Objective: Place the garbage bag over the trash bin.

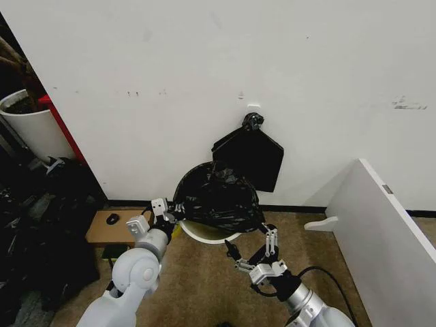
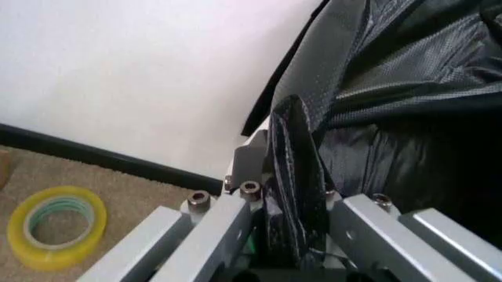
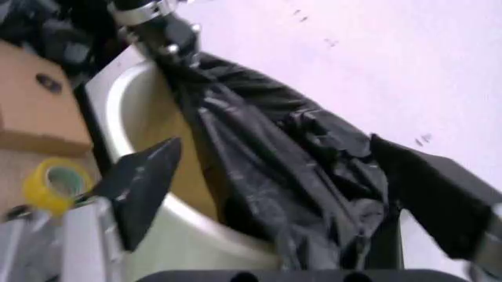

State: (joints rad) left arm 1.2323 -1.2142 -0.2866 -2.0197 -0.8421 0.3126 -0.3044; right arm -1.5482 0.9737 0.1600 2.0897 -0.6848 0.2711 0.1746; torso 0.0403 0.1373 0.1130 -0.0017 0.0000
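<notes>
My left pincer [image 1: 165,212] pinches the garbage bag [image 1: 218,197] at its left edge, w/ black film bunched between the fingers [image 2: 235,220]. The bag sits heaped over the trash bin [image 1: 204,235] on the floor by the wall. My right pincer [image 1: 253,252] hangs spread, just right of the bin, gripping nothing.

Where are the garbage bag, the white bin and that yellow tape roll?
garbage bag [image 1: 218,197]: head view, its crinkled middle.
trash bin [image 1: 204,235]: head view, front rim below the bag.
yellow tape roll [image 2: 55,226]: left wrist view, its ring on the carpet.
</notes>
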